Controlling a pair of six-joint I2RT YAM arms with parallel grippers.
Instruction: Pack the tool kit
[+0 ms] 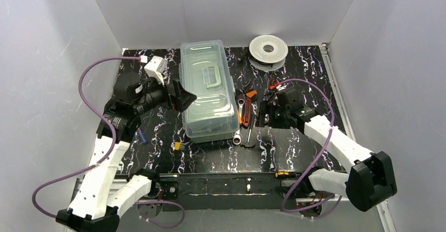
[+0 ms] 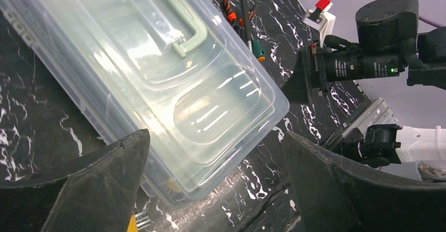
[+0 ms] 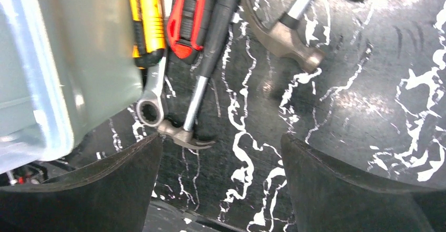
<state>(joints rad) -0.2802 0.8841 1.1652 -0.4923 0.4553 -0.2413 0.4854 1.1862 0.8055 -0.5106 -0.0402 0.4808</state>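
The clear plastic tool box (image 1: 208, 90) with a green handle lies closed in the middle of the table. My left gripper (image 1: 181, 96) is open and empty at its left side; in the left wrist view the box (image 2: 158, 74) fills the space above the open gripper (image 2: 215, 184). Right of the box lie a yellow knife (image 3: 144, 16), a red utility knife (image 3: 186, 16), a ring wrench (image 3: 150, 106), a black-handled hammer (image 3: 200, 84) and a second hammer (image 3: 281, 37). My right gripper (image 3: 221, 184) is open and empty, just right of these tools (image 1: 247, 119).
A white spool (image 1: 268, 48) stands at the back right. Screwdrivers (image 1: 273, 84) lie behind the right gripper. A small yellow piece (image 1: 176, 145) and a blue piece (image 1: 142, 135) lie left of the box's near end. White walls enclose the table.
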